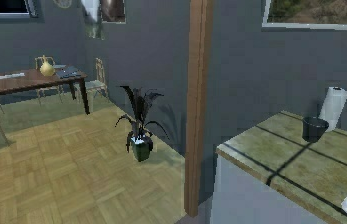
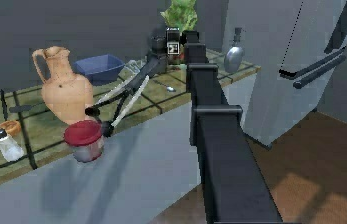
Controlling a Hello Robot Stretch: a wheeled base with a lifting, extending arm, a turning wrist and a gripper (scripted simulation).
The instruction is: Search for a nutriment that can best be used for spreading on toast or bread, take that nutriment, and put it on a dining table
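Note:
A small jar with a red lid (image 2: pixel 84 140) hangs at the far end of my gripper (image 2: pixel 98 120), in front of the counter's edge and clear of the tiled counter top (image 2: pixel 171 95). The gripper holds this jar. The dark arm (image 2: pixel 216 130) rises from the bottom of the arm side view to the white marker squares (image 2: pixel 171 42). In the forward view a dark wooden dining table (image 1: pixel 26 82) stands far off at the left, with a yellow jug (image 1: pixel 47 68) on it and chairs around it.
On the counter stand a terracotta jug (image 2: pixel 63 85), a blue bowl (image 2: pixel 99 67), a small dark-capped white bottle (image 2: pixel 8 140), leafy greens (image 2: pixel 179 14) and a grey bottle (image 2: pixel 234 52). A grey fridge (image 2: pixel 291 80) stands at the right. A potted plant (image 1: pixel 141 125) and a wooden post (image 1: pixel 196 100) lie ahead.

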